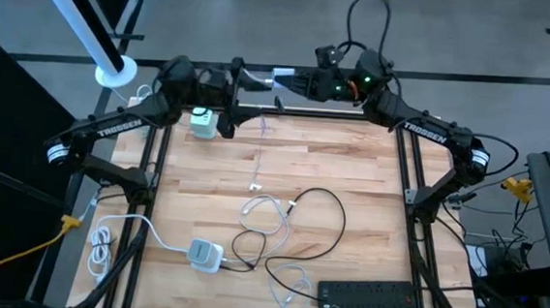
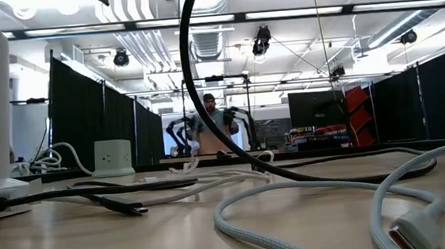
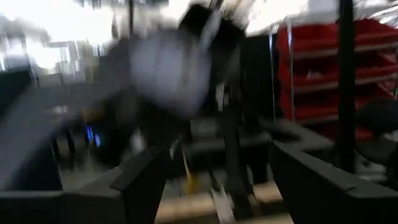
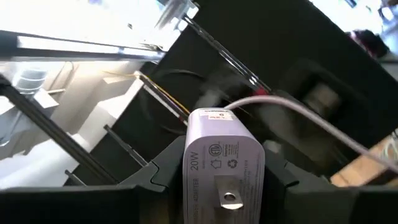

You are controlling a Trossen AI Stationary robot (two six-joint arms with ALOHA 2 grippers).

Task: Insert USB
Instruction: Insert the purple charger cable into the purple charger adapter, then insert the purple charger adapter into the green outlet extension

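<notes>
Holding a white charger [image 4: 222,163] with a cable between its fingers, the right hand [image 1: 282,78] hovers at the wooden worktop's [image 1: 352,169] far edge, facing the left hand [image 1: 246,78], whose fingers stand apart. Below them lie loose white cables [image 1: 266,216] and a black power strip [image 1: 374,298]. Black curtains [image 2: 95,119] and a distant person [image 2: 213,121] fill the room.

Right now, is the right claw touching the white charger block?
Touching. In the right wrist view the white charger block sits clamped between the right claw's dark fingers, which press on both its sides.

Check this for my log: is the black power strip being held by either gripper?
No: the black power strip lies flat on the wooden table in the high view, far from both grippers.
</notes>
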